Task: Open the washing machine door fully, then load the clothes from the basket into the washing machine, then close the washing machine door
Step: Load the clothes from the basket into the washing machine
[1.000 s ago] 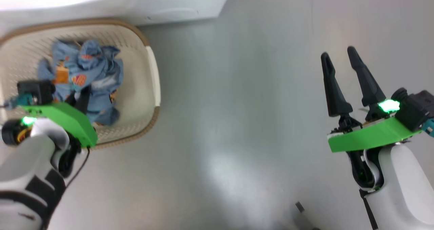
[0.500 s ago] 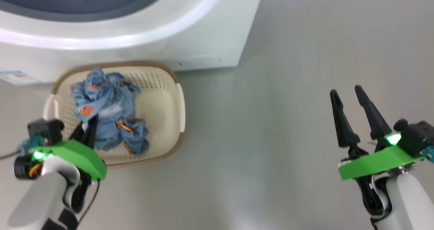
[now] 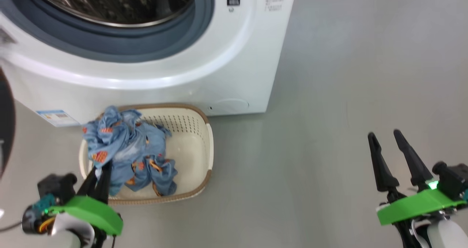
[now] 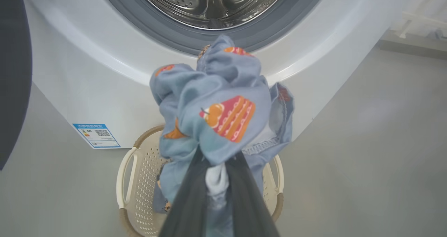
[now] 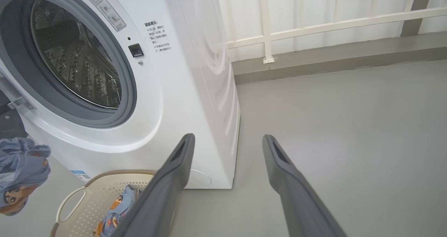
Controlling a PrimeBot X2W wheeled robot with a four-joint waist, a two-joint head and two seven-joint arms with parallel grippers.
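The left pincer (image 3: 101, 169) is pressed together on a fold of the clothes (image 4: 223, 114), its two dark fingers (image 4: 188, 202) running up into the bunch so that their tips are buried in fabric. From that pinch the light-blue bundle balloons just ahead of the pincer, and its loose end trails down and back toward the basket (image 3: 210, 149), which sits directly beneath on the floor (image 3: 329, 94). The bundle's long axis therefore runs roughly from the pinch down to the basket. Beyond and above the bunch, almost in line with the fingers, lies the mouth of the washing machine (image 3: 234, 76), with its steel drum (image 4: 209, 2) ringed by the blue-grey gasket (image 4: 279, 23). The coming move looks like a lift forward and up over the lower lip of that ring. The left arm is plainly the nearer one. The right pincer (image 3: 384, 133) hangs well off to the far side with its fingers spread and nothing between them. I cannot tell how many garments the pinch has, or whether the trailing end has cleared the basket; the right wrist view shows some patterned cloth lying in it. The washing machine door (image 4: 14, 72) is cut off at the frame edge, so how far it swings is unclear.
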